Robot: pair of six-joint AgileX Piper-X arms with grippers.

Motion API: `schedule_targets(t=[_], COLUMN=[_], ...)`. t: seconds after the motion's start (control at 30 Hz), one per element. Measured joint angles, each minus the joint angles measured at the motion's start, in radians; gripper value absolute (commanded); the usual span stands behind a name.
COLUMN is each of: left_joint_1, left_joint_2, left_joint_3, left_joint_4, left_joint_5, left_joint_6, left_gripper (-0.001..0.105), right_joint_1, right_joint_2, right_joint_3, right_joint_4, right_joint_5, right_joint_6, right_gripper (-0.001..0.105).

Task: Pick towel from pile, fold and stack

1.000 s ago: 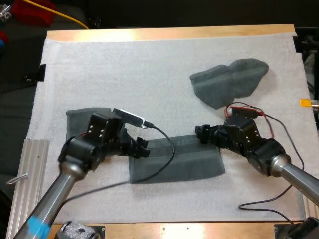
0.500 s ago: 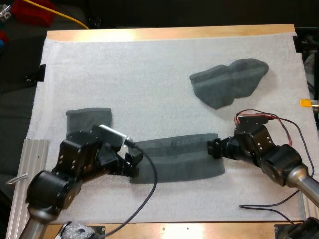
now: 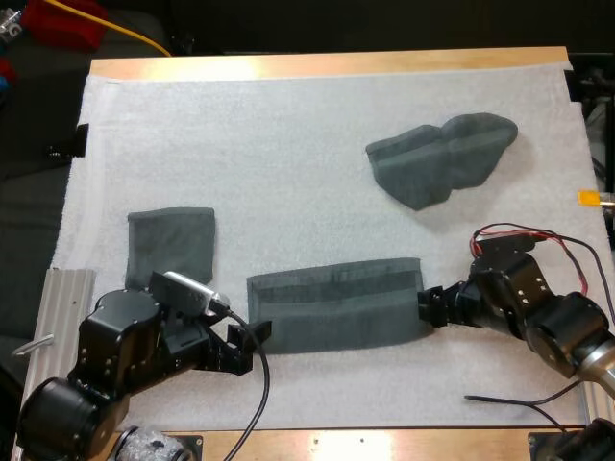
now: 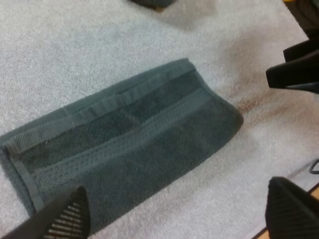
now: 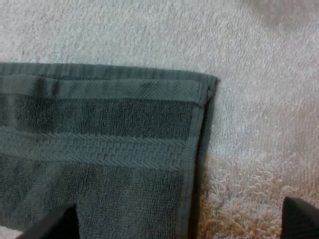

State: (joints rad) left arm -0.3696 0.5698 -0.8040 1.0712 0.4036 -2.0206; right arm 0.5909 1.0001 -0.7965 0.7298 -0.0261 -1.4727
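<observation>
White mat (image 3: 288,144) covers the wooden table (image 3: 327,64), and three grey-green towels lie on it. The long towel (image 3: 336,305), folded into a strip, lies flat at the near middle with its hem band along the far edge. The left gripper (image 3: 250,346) sits just off the strip's left end, its fingers (image 4: 65,216) spread wide and holding nothing. The right gripper (image 3: 429,305) sits just off the right end by the corner, its fingers (image 5: 52,224) likewise apart and empty. The small towel (image 3: 171,245), folded square, lies at the left just beyond the left arm, apart from the long towel. The crumpled towel (image 3: 442,158) lies toward the far right, well apart from both grippers.
</observation>
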Motion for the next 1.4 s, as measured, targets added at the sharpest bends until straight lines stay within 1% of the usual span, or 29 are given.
schedule_targets(t=[0.17, 0.27, 0.33, 0.5, 0.67, 0.7, 0.87, 1.0, 1.23, 1.4], left_joint_1=[0.0, 0.0, 0.0, 0.0, 0.0, 0.0, 0.0, 0.0, 0.0, 0.0], left_joint_2=[0.0, 0.0, 0.0, 0.0, 0.0, 0.0, 0.0, 0.0, 0.0, 0.0], left_joint_3=[-0.002, -0.002, -0.002, -0.002, -0.002, -0.002, -0.002, -0.002, -0.002, -0.002], left_joint_4=[0.0, 0.0, 0.0, 0.0, 0.0, 0.0, 0.013, 0.029, 0.028, 0.028], left_joint_5=[0.054, 0.075, 0.084, 0.088, 0.088, 0.088, 0.088, 0.088, 0.097, 0.097], left_joint_6=[-0.013, -0.027, -0.035, -0.038, -0.038, -0.038, -0.038, -0.038, -0.038, -0.038], left_gripper=[0.071, 0.071, 0.071, 0.071, 0.071, 0.071, 0.071, 0.071, 0.071, 0.071], right_joint_1=[-0.015, -0.078, -0.138, -0.29, -0.362, -0.366, -0.366, -0.366, -0.366, -0.366], right_joint_2=[0.001, 0.001, 0.004, 0.052, 0.135, 0.155, 0.253, 0.337, 0.445, 0.499], right_joint_3=[0.0, 0.0, 0.0, 0.0, 0.0, 0.0, 0.0, -0.001, -0.001, -0.001], right_joint_4=[0.007, 0.007, 0.007, 0.007, 0.007, 0.007, -0.003, -0.034, -0.09, -0.141], right_joint_5=[0.0, -0.029, -0.084, -0.265, -0.414, -0.446, -0.54, -0.623, -0.697, -0.728], right_joint_6=[-0.006, -0.007, -0.008, -0.031, -0.088, -0.102, -0.15, -0.158, -0.155, -0.127], right_gripper=[0.077, 0.077, 0.077, 0.077, 0.077, 0.077, 0.077, 0.077, 0.077, 0.077])
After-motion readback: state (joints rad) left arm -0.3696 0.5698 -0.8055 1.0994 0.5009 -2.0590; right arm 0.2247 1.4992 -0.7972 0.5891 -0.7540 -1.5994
